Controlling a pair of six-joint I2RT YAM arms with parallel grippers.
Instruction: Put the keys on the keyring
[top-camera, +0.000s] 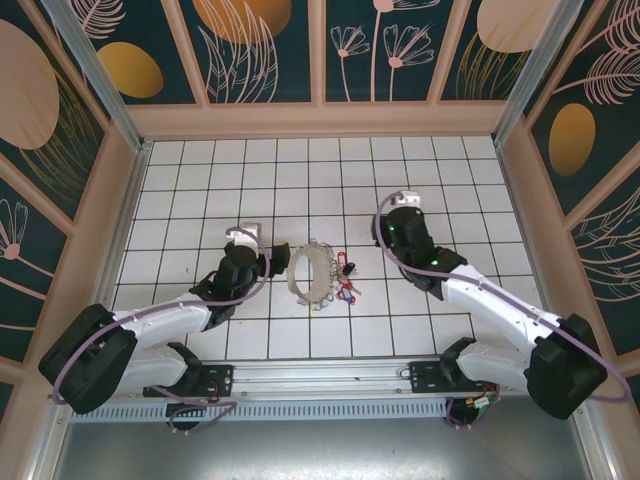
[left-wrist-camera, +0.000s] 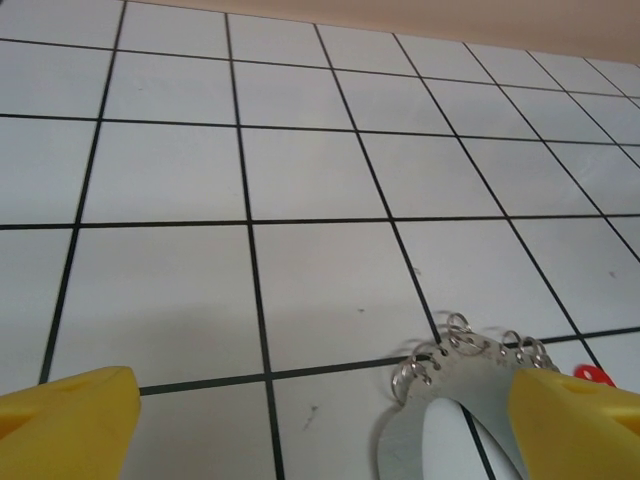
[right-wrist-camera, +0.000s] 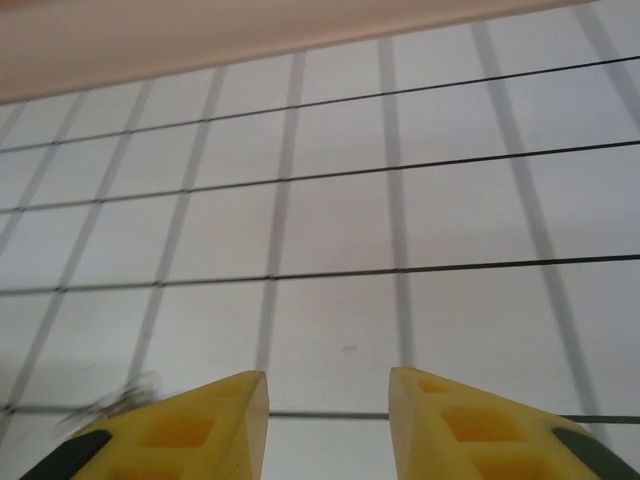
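Yellow fingers (left-wrist-camera: 70, 425) of the left claw (left-wrist-camera: 322, 405) are seen spread wide and empty at the bottom of the left wrist view. The keyring (left-wrist-camera: 465, 372) lies on the white tiled counter (left-wrist-camera: 300, 170), close against the inner side of the right-hand finger. Whether that finger touches the hoop cannot be told. A red tag (left-wrist-camera: 595, 375) is glimpsed just beyond the ring.

From above, the keyring is found near the middle of the counter, between the two arms. It appears as an oval with its long axis running roughly from the near edge toward the far edge. The keys (top-camera: 346, 277) are bunched just beside it, on the side facing the right arm. The left claw is placed just beside the ring's opposite side and is clearly the nearer of the two to the hoop.

The right claw (right-wrist-camera: 328, 385) is held apart from the keys, a little toward the far edge and the right edge of the counter. Its jaws are parted by a narrow gap, with nothing gripped between them.

The coming move is judged to turn on this layout: the ring is within reach of the released left claw, while the keys lie toward the near edge and the counter's middle from the right claw.
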